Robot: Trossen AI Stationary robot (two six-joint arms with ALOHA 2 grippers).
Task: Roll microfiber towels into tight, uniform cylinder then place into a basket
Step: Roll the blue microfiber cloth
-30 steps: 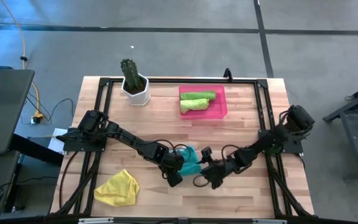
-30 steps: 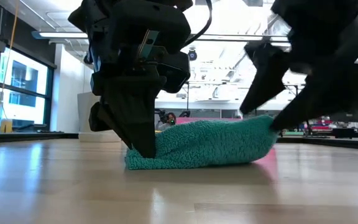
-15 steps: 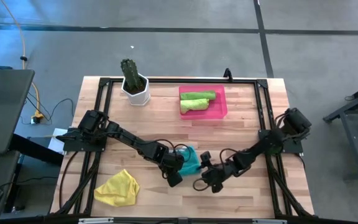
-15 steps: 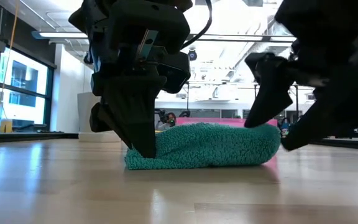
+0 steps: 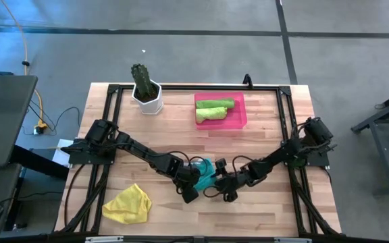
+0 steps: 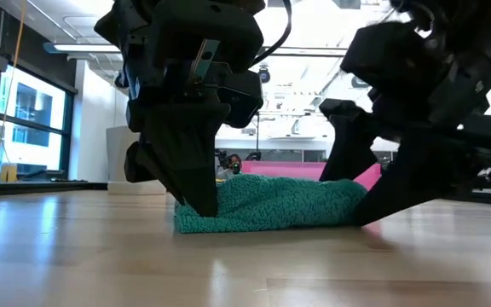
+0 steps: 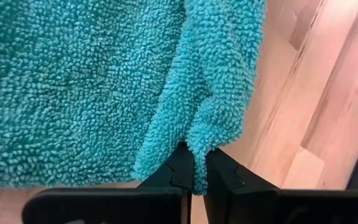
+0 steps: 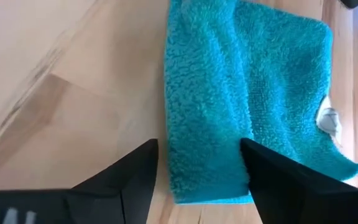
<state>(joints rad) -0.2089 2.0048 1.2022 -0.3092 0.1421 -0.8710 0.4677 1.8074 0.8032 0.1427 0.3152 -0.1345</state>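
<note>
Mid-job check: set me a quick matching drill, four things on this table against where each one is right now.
Things:
1. teal towel
2. yellow towel
3. green towels
4. cactus pot

Places:
A. inside the pink basket
B. loose near the table's front left
C. far edge, left of the basket
D. pinched by the left gripper, open right gripper straddling one end

Pairs: 1-D, 2-B, 3-A, 4-C

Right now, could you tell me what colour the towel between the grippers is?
Teal towel; left wrist view.
</note>
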